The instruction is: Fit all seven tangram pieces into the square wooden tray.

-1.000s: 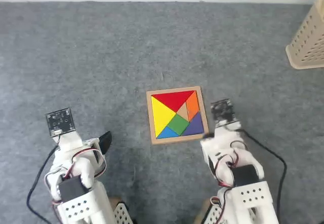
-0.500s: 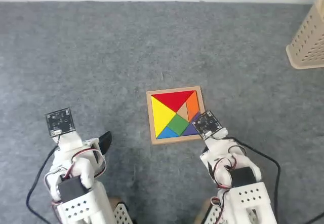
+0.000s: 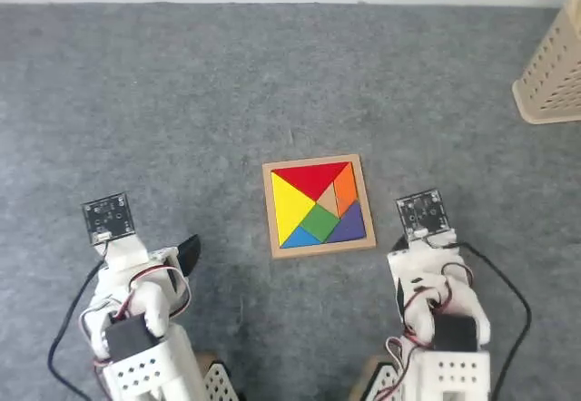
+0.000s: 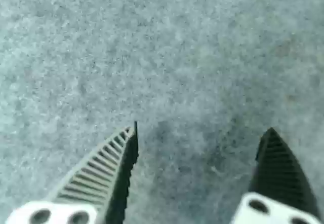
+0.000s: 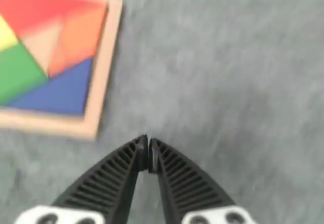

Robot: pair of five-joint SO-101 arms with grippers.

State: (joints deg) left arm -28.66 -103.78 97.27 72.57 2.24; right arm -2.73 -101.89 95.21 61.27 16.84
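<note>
The square wooden tray [image 3: 270, 212] lies mid-table with several coloured pieces flat inside: red triangle [image 3: 311, 179], yellow triangle [image 3: 289, 206], green square [image 3: 319, 223], orange piece [image 3: 346, 188], purple triangle [image 3: 349, 227]. My right gripper [image 5: 148, 149] is shut and holds nothing. It hovers over bare carpet just off the tray's [image 5: 104, 77] near right corner, beside the purple triangle [image 5: 58, 92] and orange piece [image 5: 78, 36]. My left gripper [image 4: 202, 130] is open over bare carpet, far to the tray's left near the front. One of its black fingers [image 3: 188, 251] shows from above.
Grey carpet covers the whole table. A beige perforated basket [image 3: 554, 65] stands at the far right edge. A pale strip runs along the back edge. Both arm bases sit at the front, left [image 3: 136, 347] and right [image 3: 445, 347].
The right arm swung left over the tray's near right corner, then back right, off the tray. The left arm has kept still.
</note>
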